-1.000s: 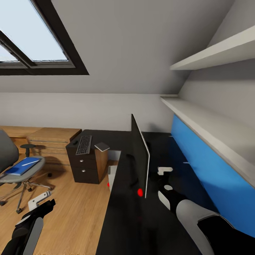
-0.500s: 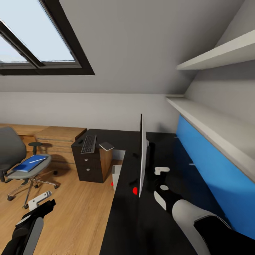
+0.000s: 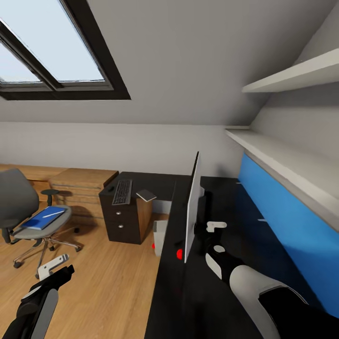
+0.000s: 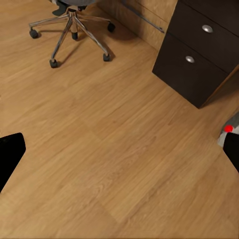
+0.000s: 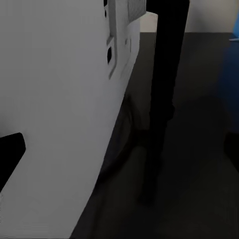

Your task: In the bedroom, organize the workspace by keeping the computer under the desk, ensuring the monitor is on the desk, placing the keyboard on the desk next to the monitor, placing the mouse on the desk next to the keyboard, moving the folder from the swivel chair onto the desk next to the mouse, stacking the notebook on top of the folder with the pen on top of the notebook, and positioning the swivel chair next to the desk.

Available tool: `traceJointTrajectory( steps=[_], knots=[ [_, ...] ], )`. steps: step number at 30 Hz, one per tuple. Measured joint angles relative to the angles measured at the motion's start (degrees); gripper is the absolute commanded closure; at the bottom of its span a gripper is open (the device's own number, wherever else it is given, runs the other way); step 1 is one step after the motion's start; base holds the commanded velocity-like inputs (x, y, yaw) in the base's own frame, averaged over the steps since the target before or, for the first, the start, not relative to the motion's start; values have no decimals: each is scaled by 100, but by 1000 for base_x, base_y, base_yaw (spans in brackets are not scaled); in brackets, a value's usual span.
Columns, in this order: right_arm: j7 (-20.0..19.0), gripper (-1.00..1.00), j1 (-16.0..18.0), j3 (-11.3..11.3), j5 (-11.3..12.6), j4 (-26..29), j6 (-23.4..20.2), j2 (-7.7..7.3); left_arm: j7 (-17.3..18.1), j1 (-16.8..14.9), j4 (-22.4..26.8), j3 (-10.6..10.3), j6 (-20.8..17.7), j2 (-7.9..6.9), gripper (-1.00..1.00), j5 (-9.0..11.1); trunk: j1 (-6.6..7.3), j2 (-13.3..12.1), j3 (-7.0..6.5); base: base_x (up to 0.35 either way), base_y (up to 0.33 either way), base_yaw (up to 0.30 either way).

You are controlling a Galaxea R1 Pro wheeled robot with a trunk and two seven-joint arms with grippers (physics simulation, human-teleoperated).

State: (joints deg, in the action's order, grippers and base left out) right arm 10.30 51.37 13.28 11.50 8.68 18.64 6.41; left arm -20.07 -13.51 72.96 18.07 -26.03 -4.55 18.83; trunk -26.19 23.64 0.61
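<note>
Your right gripper [image 3: 213,229] sits behind the monitor [image 3: 190,212] (edge-on, screen hidden), its spread unreadable; left gripper [image 3: 55,264] spread, empty.

Monitor [image 3: 192,207] upright on desk [image 3: 197,292], seen edge-on (red dot low). Keyboard [image 3: 122,192], mouse [image 3: 111,189] on far desk wing. Folder [image 3: 43,218] with pen [image 3: 51,214] on swivel chair [image 3: 28,214] seat. Computer [image 3: 160,231] under desk.

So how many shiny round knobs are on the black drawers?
2. One knob is on the upper drawer and the other knob on the drawer below it. More may be hidden out of view.
</note>
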Motion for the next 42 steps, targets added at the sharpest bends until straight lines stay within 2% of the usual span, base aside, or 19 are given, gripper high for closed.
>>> traceJointTrajectory(
  steps=[16,23,33,42],
  knots=[
    [12,-100,0,11,6,7,-2,0,0,0,0,0,1,0,-100,0,0,1,0,4,81,0],
    [18,-100,-1,6,13,7,0,-8,0,-2,3,0,10,0,-100,0,1,1,0,132,180,-8],
    [18,-100,0,5,22,7,31,-10,0,-4,1,-1,9,-2,-100,-1,1,4,-42,164,238,-191],
    [19,-100,1,-4,35,4,33,-17,1,-3,0,-2,10,-8,-100,-1,-1,4,-97,30,44,-231]
  ],
)
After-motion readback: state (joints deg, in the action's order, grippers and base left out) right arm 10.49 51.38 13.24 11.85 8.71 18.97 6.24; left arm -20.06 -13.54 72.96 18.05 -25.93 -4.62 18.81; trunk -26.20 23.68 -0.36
